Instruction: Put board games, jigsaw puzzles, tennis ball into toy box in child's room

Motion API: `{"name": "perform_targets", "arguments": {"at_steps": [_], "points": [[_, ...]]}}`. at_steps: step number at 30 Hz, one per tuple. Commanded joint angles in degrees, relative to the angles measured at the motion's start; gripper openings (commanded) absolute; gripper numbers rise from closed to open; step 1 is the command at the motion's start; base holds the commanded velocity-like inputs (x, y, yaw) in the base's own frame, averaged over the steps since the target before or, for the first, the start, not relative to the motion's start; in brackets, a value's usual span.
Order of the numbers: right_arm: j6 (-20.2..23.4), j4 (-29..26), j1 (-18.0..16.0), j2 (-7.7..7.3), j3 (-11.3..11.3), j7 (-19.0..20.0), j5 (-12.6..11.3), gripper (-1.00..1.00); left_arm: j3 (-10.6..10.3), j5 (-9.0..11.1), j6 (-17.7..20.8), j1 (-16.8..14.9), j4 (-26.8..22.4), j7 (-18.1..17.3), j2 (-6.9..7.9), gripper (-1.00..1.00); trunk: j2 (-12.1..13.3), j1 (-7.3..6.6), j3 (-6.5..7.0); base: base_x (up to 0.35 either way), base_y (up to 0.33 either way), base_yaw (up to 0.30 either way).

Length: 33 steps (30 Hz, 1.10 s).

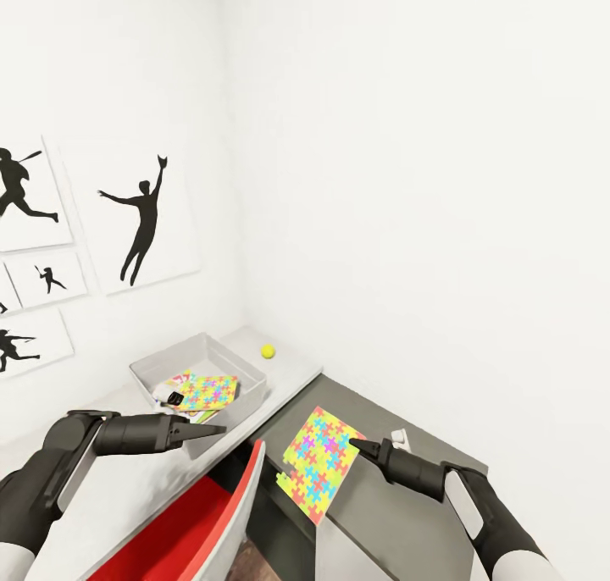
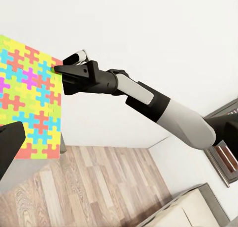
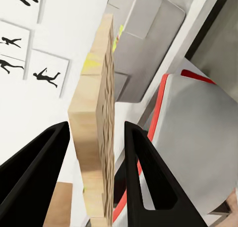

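White walls behind; right end effector (image 1: pixel 354 442) grips tilted multicoloured jigsaw puzzle (image 1: pixel 320 464).

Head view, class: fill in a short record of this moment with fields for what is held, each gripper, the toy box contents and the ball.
held item: jigsaw puzzle, lifted and tilted above the dark desk section
right gripper: shut on the puzzle's edge
left gripper: carrying nothing, pointing towards the puzzle; open or shut unclear
toy box: on the pale table; holds another jigsaw puzzle on top of other flat items
tennis ball: on the table, outside the box
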Motion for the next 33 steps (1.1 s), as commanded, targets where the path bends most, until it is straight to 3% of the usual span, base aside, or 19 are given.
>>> {"name": "perform_targets", "arguments": {"at_steps": [1,12,33], "points": [[0.30,0.03,-0.02,0.01,-0.09,0.15,-0.12,-1.00,-0.02,0.03,0.61,0.00,0.01,-0.19,0.02,1.00,-0.04,0.02,-0.03,0.000,0.000,0.002],[0.22,-0.06,-0.02,0.01,-0.17,1.21,-0.12,-1.00,0.10,0.03,0.61,0.00,0.01,-0.19,0.02,1.00,-0.04,0.02,0.02,0.000,0.000,0.050],[0.22,-0.06,-0.02,0.01,-0.10,1.66,-0.12,-1.00,1.30,0.49,0.21,0.08,0.35,-0.19,0.44,1.00,-0.04,0.02,0.02,0.000,0.000,0.280]]}}
